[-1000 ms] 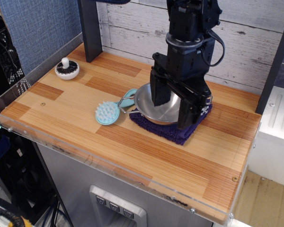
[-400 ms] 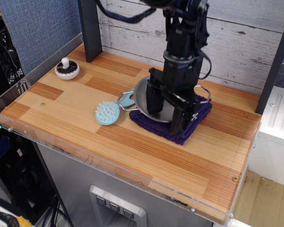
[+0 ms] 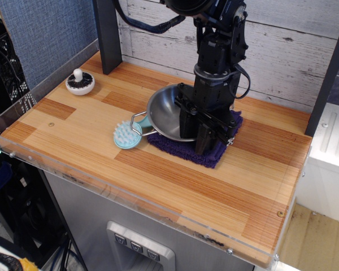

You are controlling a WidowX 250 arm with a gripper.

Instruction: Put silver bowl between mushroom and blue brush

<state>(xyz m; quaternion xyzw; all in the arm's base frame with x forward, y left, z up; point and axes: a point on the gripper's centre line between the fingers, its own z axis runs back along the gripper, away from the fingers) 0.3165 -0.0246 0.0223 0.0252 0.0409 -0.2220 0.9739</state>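
The silver bowl [image 3: 165, 116] sits tilted over the left end of the dark purple towel [image 3: 213, 155], with one wire handle reaching toward the blue brush [image 3: 127, 135]. My gripper [image 3: 196, 141] points down at the bowl's right rim, with the jaws drawn close together on it. The brush lies just left of the bowl, and the bowl covers part of its handle. The mushroom [image 3: 79, 82] stands cap-down at the far left of the table, well apart from the rest.
A dark post [image 3: 106, 34] stands at the back left and another at the far right. A clear plastic rim [image 3: 130, 197] runs along the table's front edge. A white plank wall is behind.
The gripper has closed on the bowl's right rim and shifted left. The bowl and the towel have slid left with it, and the bowl now overlaps the brush handle.
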